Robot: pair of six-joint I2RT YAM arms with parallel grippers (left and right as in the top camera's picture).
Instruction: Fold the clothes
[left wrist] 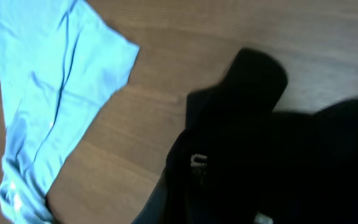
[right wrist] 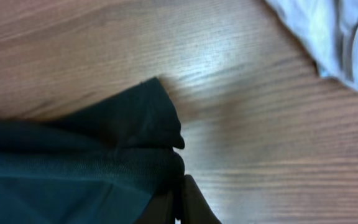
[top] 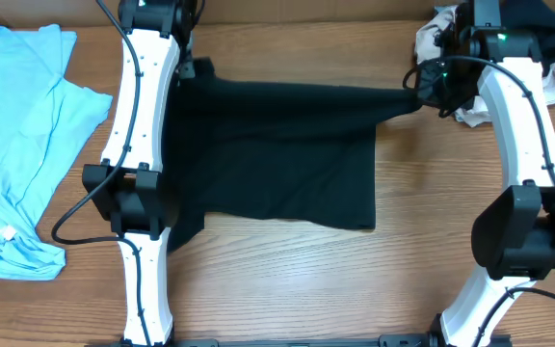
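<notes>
Black clothes [top: 277, 154] sit pinched in the right gripper [right wrist: 178, 194].

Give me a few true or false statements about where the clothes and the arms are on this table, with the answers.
1. The black garment lies spread near the middle of the table. True.
2. The light blue shirt lies on top of the black garment. False: it lies apart from it, on the far side of the left arm.
3. The right pincer is closed on an edge of the black garment. True.
4. A whitish cloth lies beside the left arm. False: it lies by the right arm, near the right pincer.
</notes>
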